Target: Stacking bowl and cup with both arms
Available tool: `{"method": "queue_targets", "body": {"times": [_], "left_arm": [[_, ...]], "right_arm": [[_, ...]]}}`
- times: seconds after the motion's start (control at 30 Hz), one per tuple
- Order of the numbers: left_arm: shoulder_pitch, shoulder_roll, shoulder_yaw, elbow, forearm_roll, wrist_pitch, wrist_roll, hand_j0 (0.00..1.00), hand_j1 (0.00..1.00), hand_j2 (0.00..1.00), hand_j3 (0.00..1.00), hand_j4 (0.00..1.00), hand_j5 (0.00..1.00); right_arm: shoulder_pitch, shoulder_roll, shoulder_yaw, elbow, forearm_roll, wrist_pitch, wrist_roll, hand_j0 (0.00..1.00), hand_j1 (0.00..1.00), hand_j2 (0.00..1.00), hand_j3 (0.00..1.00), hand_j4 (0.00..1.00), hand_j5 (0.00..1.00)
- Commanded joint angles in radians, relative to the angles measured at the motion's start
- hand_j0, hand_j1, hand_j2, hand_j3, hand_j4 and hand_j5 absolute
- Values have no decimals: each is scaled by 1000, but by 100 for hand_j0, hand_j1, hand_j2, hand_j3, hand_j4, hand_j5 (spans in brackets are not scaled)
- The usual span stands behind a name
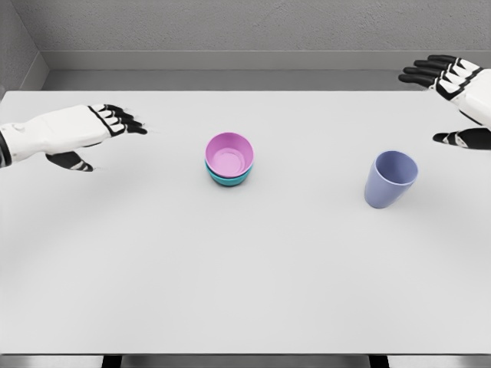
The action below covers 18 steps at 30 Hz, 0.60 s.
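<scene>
Bowls sit nested near the counter's [230, 291] middle, a pink bowl [229, 153] inside a teal bowl [228, 179], neither carrying any writing. Right of them, well apart, a plain lavender cup [390, 179] stands upright. Wide bare counter surrounds both. Left hand [77, 132] and right hand [454, 96] hover near the side edges, fingers spread and empty.
</scene>
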Motion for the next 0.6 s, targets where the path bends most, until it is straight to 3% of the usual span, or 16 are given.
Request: {"method": "queue_targets", "body": {"times": [0.0,0.07,0.1,0.2,0.27,0.3,0.4,0.57], "left_arm": [[0,37,10,7,34,2,5,100,100,100,100,100,100],[6,37,13,41,35,2,5,100,100,100,100,100,100],[8,37,13,46,34,2,5,100,100,100,100,100,100],[9,33,13,46,26,2,5,100,100,100,100,100,100],[9,28,13,46,24,2,5,100,100,100,100,100,100],[9,27,13,46,24,2,5,100,100,100,100,100,100],[11,20,11,41,26,2,5,100,100,100,100,100,100],[25,20,31,44,26,2,5,100,100,100,100,100,100]], "right_arm": [[0,-6,-59,-10,-5,0,0,100,100,100,100,100,100],[2,-15,-91,-10,-7,0,18,100,100,100,100,100,100],[2,-16,-93,-7,-7,0,101,100,100,100,100,100,100],[-14,-4,-86,-26,-13,0,521,100,100,100,100,100,100],[-21,28,-82,-5,-13,0,643,100,100,100,100,100,100],[-40,42,-71,26,-10,0,643,100,100,100,100,100,100],[-192,77,75,119,-11,0,643,100,100,100,100,100,100],[-245,91,156,121,-11,0,643,100,100,100,100,100,100]]}}
